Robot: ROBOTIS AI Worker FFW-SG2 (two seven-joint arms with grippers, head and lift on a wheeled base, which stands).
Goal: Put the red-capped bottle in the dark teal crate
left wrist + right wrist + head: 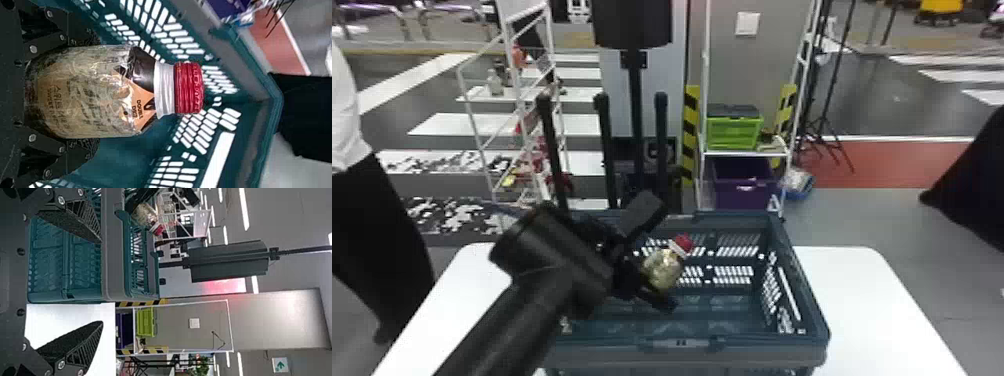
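Note:
Over the dark teal crate, my left gripper is shut on the red-capped bottle, which is tilted, its cap up and to the right. In the left wrist view the bottle lies between the fingers of my left gripper, its red cap pointing away from the palm and the crate's perforated walls behind it. The right wrist view has my right gripper open and holding nothing, outside the crate; the held bottle appears beyond the crate's wall.
The crate stands on a white table. Behind the table are a white wire rack at the left, a dark post stand, and a shelf with a green box and a purple bin.

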